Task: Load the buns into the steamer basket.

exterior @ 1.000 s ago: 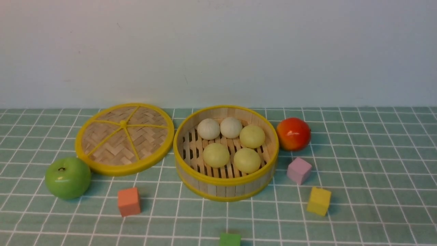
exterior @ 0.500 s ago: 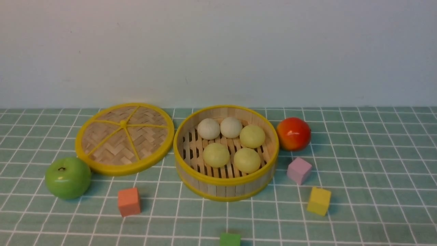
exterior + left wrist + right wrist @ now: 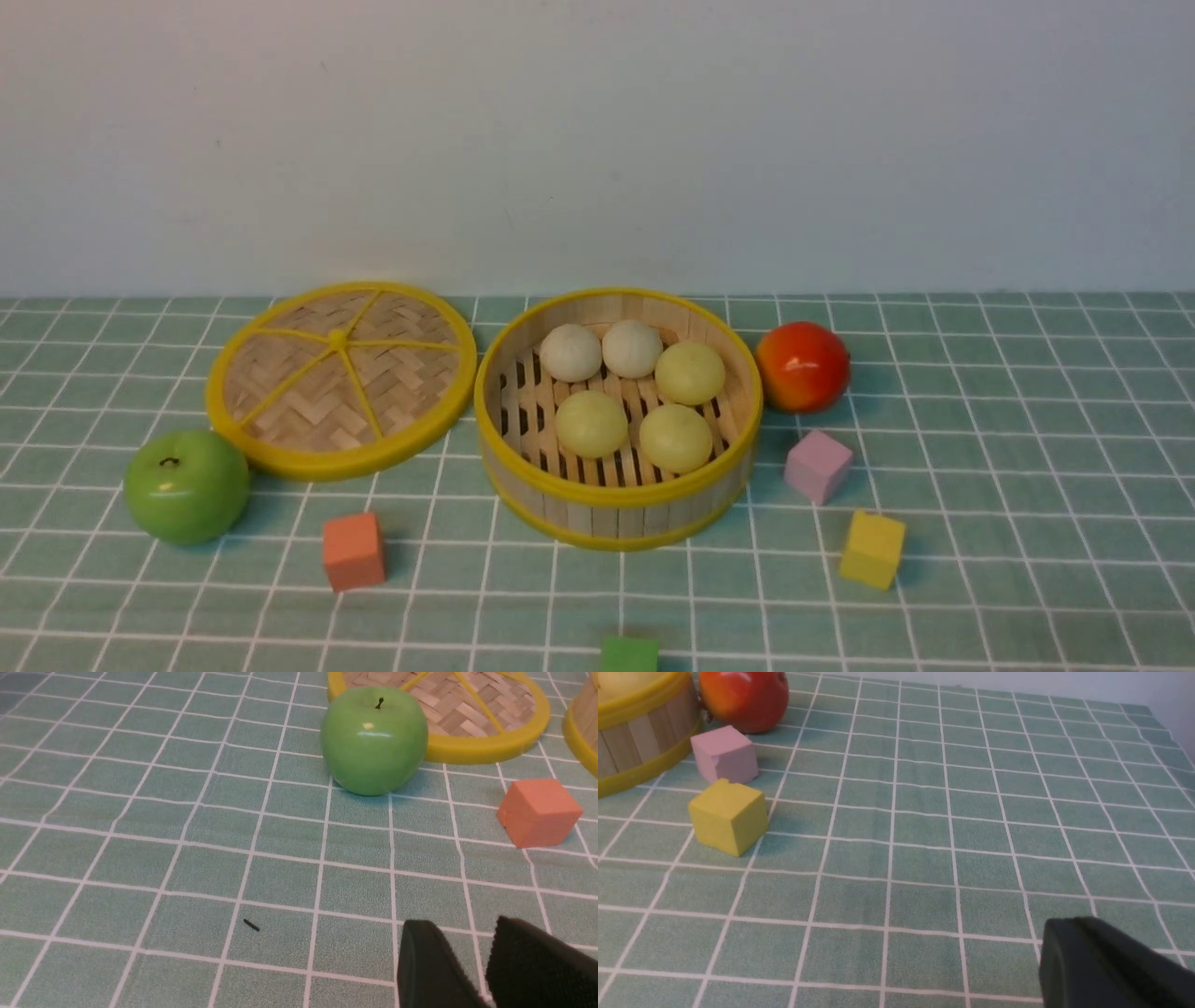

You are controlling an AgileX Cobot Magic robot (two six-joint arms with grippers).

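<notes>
The steamer basket (image 3: 597, 519) stands mid-table, round, with a pale wood wall and yellow rims. Inside it lie several buns: two off-white ones (image 3: 570, 352) at the back and three pale yellow-green ones (image 3: 591, 423) nearer the front. No arm shows in the front view. In the left wrist view, my left gripper (image 3: 462, 926) hangs open over bare cloth with nothing between its fingers, well short of the basket's edge (image 3: 581, 723). My right gripper (image 3: 1069, 927) is shut and empty, low over the cloth, far from the basket (image 3: 635, 728).
The woven lid (image 3: 341, 378) lies flat left of the basket, with a green apple (image 3: 186, 485) in front of it. A red-orange fruit (image 3: 802, 366) sits right of the basket. Orange (image 3: 352, 551), pink (image 3: 818, 466), yellow (image 3: 872, 549) and green (image 3: 628, 653) cubes are scattered nearby.
</notes>
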